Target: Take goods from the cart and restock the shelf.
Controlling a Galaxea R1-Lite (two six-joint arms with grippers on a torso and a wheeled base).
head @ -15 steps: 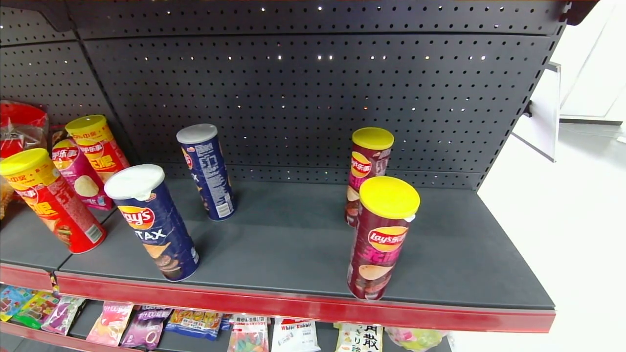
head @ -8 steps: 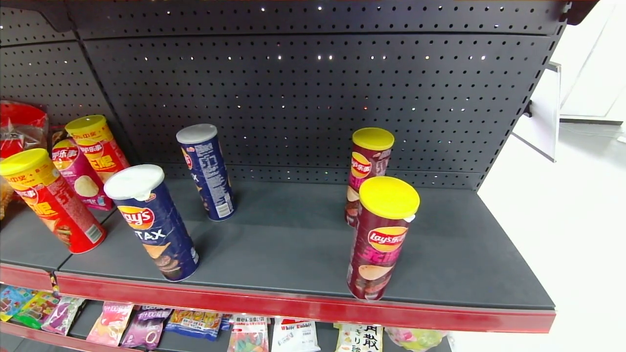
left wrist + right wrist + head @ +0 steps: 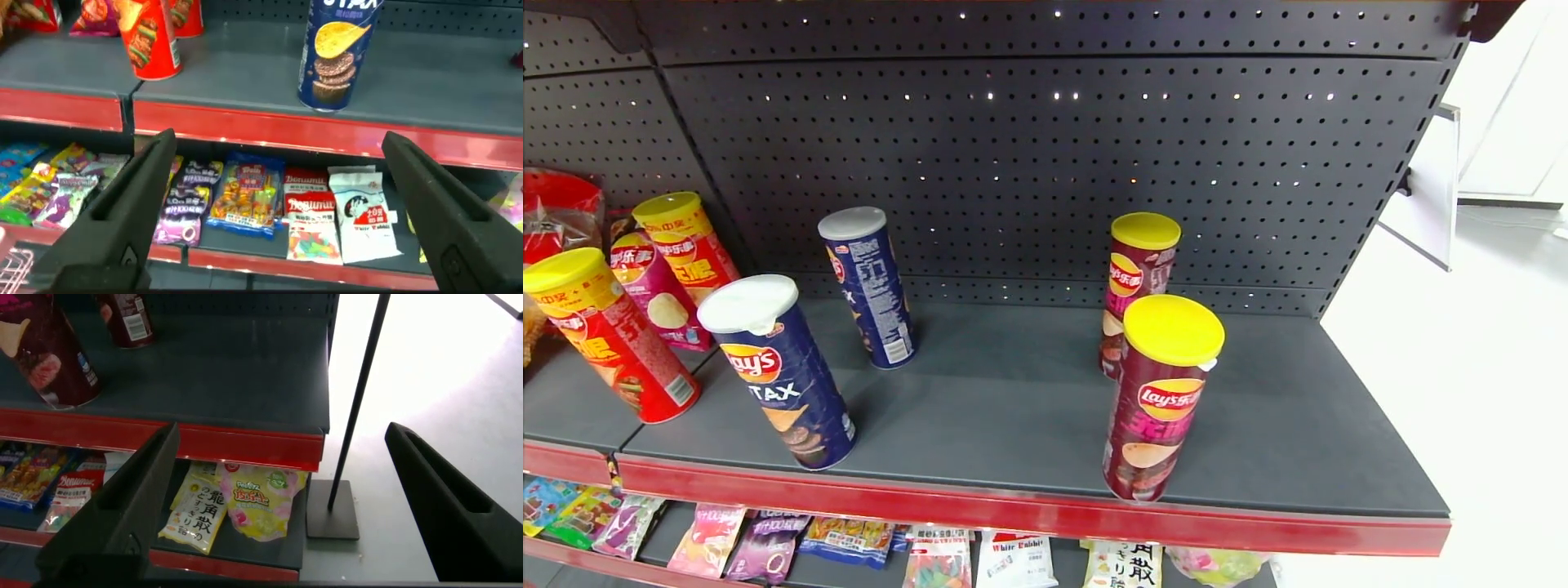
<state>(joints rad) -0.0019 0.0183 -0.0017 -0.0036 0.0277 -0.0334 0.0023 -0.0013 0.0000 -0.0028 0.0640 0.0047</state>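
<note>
On the grey shelf (image 3: 1013,408) stand two dark blue chip cans with white lids, one at the front (image 3: 776,371) and one behind it (image 3: 867,286). Two maroon cans with yellow lids stand to the right, front (image 3: 1160,396) and back (image 3: 1137,278). My left gripper (image 3: 278,204) is open and empty, held below and in front of the shelf edge, facing the front blue can (image 3: 335,49). My right gripper (image 3: 286,498) is open and empty too, in front of the shelf's right end, near the front maroon can (image 3: 49,347).
Red and yellow cans (image 3: 605,343) crowd the left shelf section. Snack bags (image 3: 849,539) fill the lower shelf. Free room lies on the shelf between the blue and maroon cans. A thin pole on a base plate (image 3: 351,425) stands at the shelf's right end.
</note>
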